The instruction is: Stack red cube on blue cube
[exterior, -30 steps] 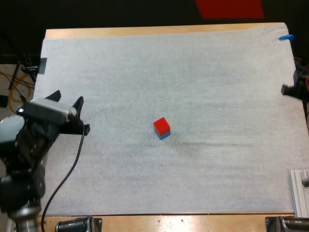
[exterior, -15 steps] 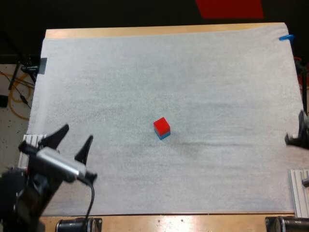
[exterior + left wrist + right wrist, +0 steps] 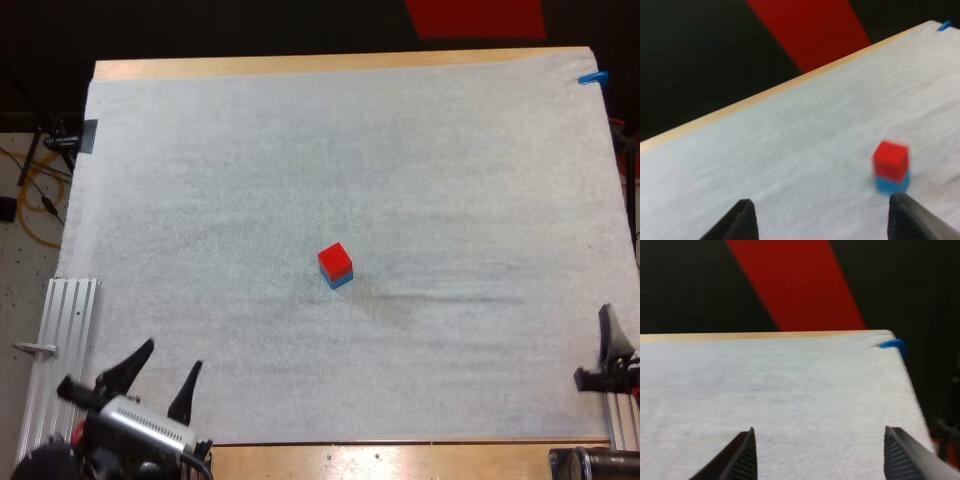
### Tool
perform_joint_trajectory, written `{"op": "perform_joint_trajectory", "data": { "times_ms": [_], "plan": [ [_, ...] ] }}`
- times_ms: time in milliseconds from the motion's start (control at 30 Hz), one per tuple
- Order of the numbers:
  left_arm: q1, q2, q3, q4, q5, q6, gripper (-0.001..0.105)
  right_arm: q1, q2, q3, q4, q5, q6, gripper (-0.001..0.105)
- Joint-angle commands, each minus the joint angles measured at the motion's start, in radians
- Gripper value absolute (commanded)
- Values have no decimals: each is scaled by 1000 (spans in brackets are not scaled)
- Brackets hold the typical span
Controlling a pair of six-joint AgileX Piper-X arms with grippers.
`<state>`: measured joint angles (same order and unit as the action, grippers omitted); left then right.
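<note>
Saw the red cube [image 3: 335,259] seated squarely on top of the blue cube [image 3: 341,281], both near the middle of the white mat [image 3: 300,150] on the wooden table [image 3: 300,66]. Judged the stack upright, edges roughly in line, touched by neither gripper.

Found the left gripper [image 3: 170,357] raised at the mat's near left corner, just beside a ribbed metal rail [image 3: 60,340], fingers spread wide and holding nothing. Placed it well apart from the stack. Through the left wrist view, made out the two cubes out ahead of those spread fingers [image 3: 742,220], farther along the mat, closer to one fingertip than to the other and clear of both.

Found the right gripper [image 3: 605,352] at the mat's near right edge, likewise well apart from the stack. Through the right wrist view, saw its fingers [image 3: 742,457] standing apart over bare mat, pinching nothing.
</note>
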<state>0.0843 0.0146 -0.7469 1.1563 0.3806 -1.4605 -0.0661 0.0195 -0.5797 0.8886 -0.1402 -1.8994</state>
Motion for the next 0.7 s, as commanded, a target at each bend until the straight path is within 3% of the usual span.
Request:
{"op": "perform_joint_trajectory", "data": {
  "times_ms": [0,167,333,567,667],
  "plan": [
    [-3,-59,12,22,-67,-19,56,1,-42,15,22,-26,-5,54],
    [-3,-175,20,97,-181,-100,56,1,-70,23,103,-32,-5,54],
    [9,-170,22,201,-213,-113,56,1,-73,27,103,-59,-8,54],
    [9,-167,146,-4,-212,-113,56,1,-73,50,126,-59,-8,54],
    [9,-164,193,-22,-212,-113,56,1,-73,62,125,-59,-8,54]
  ]
}}
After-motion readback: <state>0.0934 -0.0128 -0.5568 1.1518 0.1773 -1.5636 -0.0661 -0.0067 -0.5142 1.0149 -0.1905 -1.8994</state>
